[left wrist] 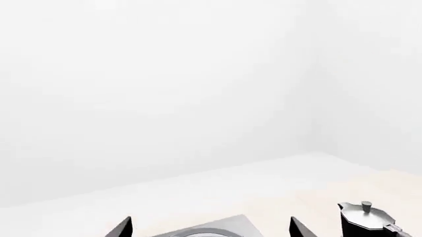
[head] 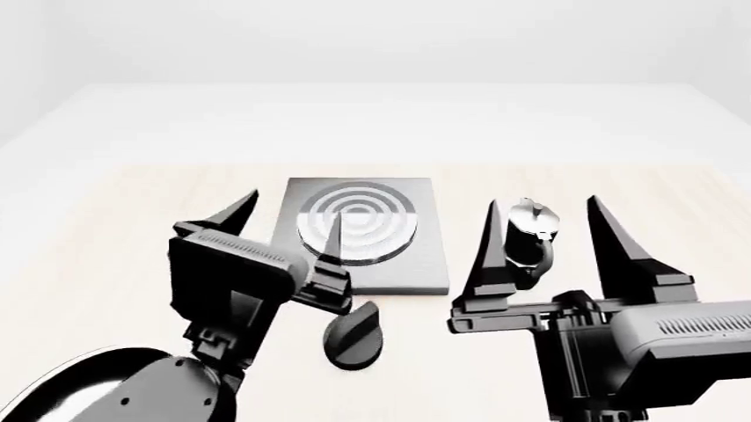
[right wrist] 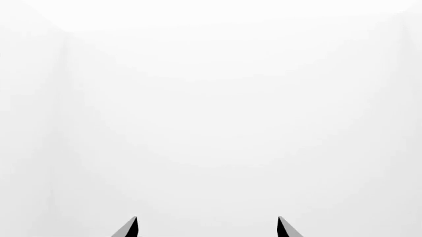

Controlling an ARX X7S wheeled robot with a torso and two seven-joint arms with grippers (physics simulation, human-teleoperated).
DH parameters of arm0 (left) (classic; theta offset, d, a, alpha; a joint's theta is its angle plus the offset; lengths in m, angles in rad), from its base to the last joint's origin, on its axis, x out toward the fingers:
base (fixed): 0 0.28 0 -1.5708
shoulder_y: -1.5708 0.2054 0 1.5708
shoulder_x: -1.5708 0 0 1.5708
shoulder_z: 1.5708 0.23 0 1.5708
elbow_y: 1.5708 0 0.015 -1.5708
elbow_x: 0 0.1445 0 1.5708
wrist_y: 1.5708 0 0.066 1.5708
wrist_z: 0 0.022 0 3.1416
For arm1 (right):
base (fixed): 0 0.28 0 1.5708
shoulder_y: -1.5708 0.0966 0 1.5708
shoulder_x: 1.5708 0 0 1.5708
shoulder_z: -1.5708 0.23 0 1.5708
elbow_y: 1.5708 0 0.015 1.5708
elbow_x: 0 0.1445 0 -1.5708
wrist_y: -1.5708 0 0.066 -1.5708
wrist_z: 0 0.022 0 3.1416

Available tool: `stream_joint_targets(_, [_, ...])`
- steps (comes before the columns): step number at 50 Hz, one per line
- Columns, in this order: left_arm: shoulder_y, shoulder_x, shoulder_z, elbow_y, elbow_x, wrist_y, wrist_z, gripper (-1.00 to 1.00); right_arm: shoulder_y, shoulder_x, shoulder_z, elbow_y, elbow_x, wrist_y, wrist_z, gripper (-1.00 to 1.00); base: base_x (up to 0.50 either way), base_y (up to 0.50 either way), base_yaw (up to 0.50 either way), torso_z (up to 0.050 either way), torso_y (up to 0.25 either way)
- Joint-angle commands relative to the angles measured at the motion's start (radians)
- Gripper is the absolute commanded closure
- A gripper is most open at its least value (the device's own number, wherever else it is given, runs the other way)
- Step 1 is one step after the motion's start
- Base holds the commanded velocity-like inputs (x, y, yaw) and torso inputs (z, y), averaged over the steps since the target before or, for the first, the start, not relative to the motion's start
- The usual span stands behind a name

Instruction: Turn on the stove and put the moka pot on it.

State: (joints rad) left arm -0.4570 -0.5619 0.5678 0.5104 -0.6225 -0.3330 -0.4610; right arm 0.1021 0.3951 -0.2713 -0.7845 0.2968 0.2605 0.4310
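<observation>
With both pincers spread and grasping nothing, I see the pot [head: 530, 230] standing on the worktop [head: 141, 229], off the stove [head: 364, 236].
My left pincer [head: 288, 224] hovers near the stove's left edge; my right pincer [head: 546, 230] frames the pot from the near side. The knob [head: 352, 336] lies on the worktop just in front of the stove, and the pot stands just right of it.

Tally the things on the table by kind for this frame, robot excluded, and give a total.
Stove plate: 1
Stove knob: 1
Moka pot: 1
Frying pan: 1
Total: 4
</observation>
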Motion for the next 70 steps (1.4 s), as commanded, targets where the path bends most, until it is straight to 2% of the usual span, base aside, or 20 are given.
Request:
stream_joint_targets(1, [0.068,-0.095,-0.073,0.162,0.133,0.096,-0.107,-1.00,-0.002,0.007,0.008,0.030,-0.003,-0.023,-0.003,-1.00,0.00,0.00,0.00,0.000,0.000])
stream_joint_targets(10, [0.129,-0.141,-0.091,0.225,0.231,0.137,-0.160,-1.00,0.036,0.018,0.031,0.058,0.020,0.022,0.004,-1.00,0.00,0.00,0.00,0.000,0.000])
stream_joint_targets(12, [0.147,-0.160,-0.092,0.259,0.257,0.142,-0.170,-1.00,0.016,0.015,0.033,0.118,0.001,-0.037,-0.009,-1.00,0.00,0.00,0.00,0.000,0.000])
stream_joint_targets(16, [0.180,-0.185,-0.086,0.319,0.320,0.145,-0.198,-1.00,0.032,0.027,0.056,0.125,0.022,0.001,0.000,-1.00,0.00,0.00,0.00,0.000,0.000])
stream_joint_targets(18, [0.186,-0.191,-0.084,0.336,0.331,0.141,-0.202,-1.00,0.009,0.022,0.056,0.177,0.004,-0.060,-0.013,-1.00,0.00,0.00,0.00,0.000,0.000])
stream_joint_targets(19, [0.194,-0.196,-0.090,0.344,0.337,0.153,-0.206,-1.00,0.027,0.029,0.071,0.161,0.026,-0.018,-0.003,-1.00,0.00,0.00,0.00,0.000,0.000])
stream_joint_targets(24, [0.237,-0.217,-0.124,0.359,0.343,0.217,-0.224,-1.00,0.020,0.033,0.085,0.206,0.027,-0.040,-0.009,-1.00,0.00,0.00,0.00,0.000,0.000])
stream_joint_targets(37, [0.306,-0.269,-0.183,0.411,0.331,0.243,-0.270,-1.00,0.007,0.027,0.104,0.359,0.028,-0.111,-0.036,-1.00,0.00,0.00,0.00,0.000,0.000])
stream_joint_targets(50, [0.350,-0.267,-0.190,0.370,0.341,0.323,-0.267,-1.00,0.005,0.000,0.118,0.554,0.035,-0.194,-0.066,-1.00,0.00,0.00,0.00,0.000,0.000])
stream_joint_targets(66, [0.343,-0.261,-0.182,0.370,0.330,0.321,-0.260,-1.00,0.006,-0.027,0.109,0.736,0.016,-0.267,-0.090,-1.00,0.00,0.00,0.00,0.000,0.000])
stream_joint_targets(69, [0.336,-0.260,-0.179,0.373,0.325,0.311,-0.259,-1.00,0.006,-0.045,0.104,0.819,0.000,-0.334,-0.106,-1.00,0.00,0.00,0.00,0.000,0.000])
stream_joint_targets(70, [0.331,-0.262,-0.182,0.383,0.318,0.302,-0.261,-1.00,0.015,-0.034,0.105,0.781,0.010,-0.286,-0.096,-1.00,0.00,0.00,0.00,0.000,0.000])
